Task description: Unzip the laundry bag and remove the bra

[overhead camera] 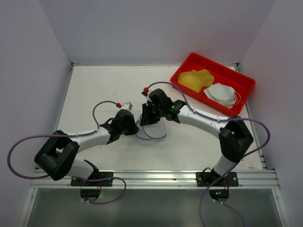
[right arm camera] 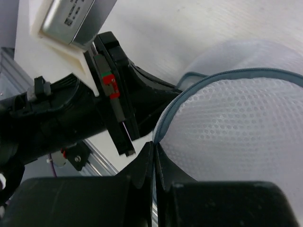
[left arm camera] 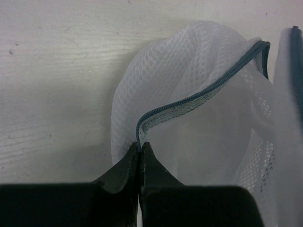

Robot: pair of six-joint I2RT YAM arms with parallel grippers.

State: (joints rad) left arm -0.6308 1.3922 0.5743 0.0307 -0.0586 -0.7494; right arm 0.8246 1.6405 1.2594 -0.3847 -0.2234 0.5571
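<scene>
The laundry bag (overhead camera: 151,132) is a round white mesh case with a grey-blue rim zipper, held between both arms at the table's middle. My left gripper (left arm camera: 141,144) is shut on the zipper rim (left arm camera: 199,94) of one half. My right gripper (right arm camera: 155,144) is shut on the rim of the other half (right arm camera: 232,137). The two halves stand apart in the left wrist view, with an open gap between them. I see no bra inside the bag. In the top view my left gripper (overhead camera: 134,124) and right gripper (overhead camera: 147,118) are close together over the bag.
A red plastic tray (overhead camera: 236,74) at the back right holds a yellow garment (overhead camera: 196,79) and a white garment with thin straps. The left arm's wrist (right arm camera: 71,109) fills the left of the right wrist view.
</scene>
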